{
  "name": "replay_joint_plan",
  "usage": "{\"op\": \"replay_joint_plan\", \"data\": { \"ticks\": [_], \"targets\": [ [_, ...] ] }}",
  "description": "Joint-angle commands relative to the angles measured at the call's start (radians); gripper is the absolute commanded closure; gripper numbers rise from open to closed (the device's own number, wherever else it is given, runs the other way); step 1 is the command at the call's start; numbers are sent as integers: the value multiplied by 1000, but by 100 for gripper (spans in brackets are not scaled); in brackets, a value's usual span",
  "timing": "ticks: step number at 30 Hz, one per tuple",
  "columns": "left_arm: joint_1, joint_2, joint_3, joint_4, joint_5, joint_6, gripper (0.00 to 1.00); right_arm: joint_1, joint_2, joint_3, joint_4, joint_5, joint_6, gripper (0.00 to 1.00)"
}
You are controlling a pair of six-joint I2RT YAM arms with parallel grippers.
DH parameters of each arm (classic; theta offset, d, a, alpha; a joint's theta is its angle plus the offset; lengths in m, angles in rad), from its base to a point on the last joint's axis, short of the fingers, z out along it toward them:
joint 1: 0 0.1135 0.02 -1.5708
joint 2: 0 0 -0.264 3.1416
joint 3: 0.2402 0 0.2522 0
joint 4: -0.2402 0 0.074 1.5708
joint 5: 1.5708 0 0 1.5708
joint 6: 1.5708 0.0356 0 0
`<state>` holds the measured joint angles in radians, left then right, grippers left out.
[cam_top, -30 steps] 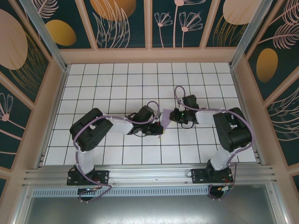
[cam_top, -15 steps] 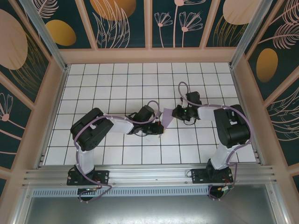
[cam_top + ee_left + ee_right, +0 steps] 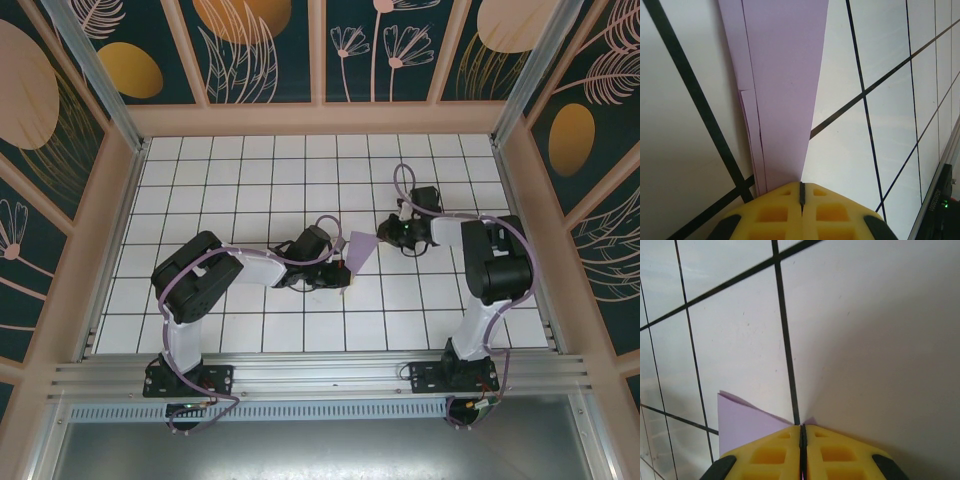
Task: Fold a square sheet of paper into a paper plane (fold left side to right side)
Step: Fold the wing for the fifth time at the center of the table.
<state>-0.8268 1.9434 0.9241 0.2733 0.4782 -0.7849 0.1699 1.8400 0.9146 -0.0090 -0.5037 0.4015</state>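
The lavender square sheet of paper (image 3: 358,252), partly folded, sits mid-table between my two grippers. My left gripper (image 3: 343,272) is shut, its yellow tips resting on the near end of the paper; in the left wrist view the layered paper (image 3: 785,75) runs away from the left gripper (image 3: 801,186) as a long widening strip. My right gripper (image 3: 382,233) is shut on the paper's far right corner. In the right wrist view a lavender flap (image 3: 742,425) sticks out to the left of the right gripper (image 3: 802,429), with a sliver of paper at the jaw seam.
The white tiled table (image 3: 250,180) is bounded by wooden walls (image 3: 320,118) at the back and sides, and a metal rail (image 3: 320,375) runs along the near edge. Both arms reach in toward the middle.
My right gripper has moved to the right, away from the left gripper, drawing the paper's corner with it. The left gripper has stayed in place.
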Motion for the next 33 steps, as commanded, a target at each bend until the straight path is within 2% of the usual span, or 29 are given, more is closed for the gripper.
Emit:
{"op": "replay_joint_plan", "data": {
  "ticks": [1,5,11,16,20,24,33],
  "targets": [
    [-9,56,-30,-134,-40,30,94,-58,44,48,25,109,-34,89],
    [-8,56,-28,-126,-45,29,94,-68,10,60,25,111,-44,89],
    [-10,48,-29,-125,-53,25,94,-66,-176,-18,28,107,-32,88],
    [-9,41,-25,-122,-61,22,94,-20,-314,-153,90,-18,59,87],
    [-11,36,-27,-128,-66,26,94,77,-280,-175,130,-97,119,87],
    [-12,34,-21,-134,-68,29,94,151,-208,-159,130,-89,148,87],
    [-14,-20,4,-149,-65,33,91,171,-90,-157,66,-1,158,88]
  ]
}}
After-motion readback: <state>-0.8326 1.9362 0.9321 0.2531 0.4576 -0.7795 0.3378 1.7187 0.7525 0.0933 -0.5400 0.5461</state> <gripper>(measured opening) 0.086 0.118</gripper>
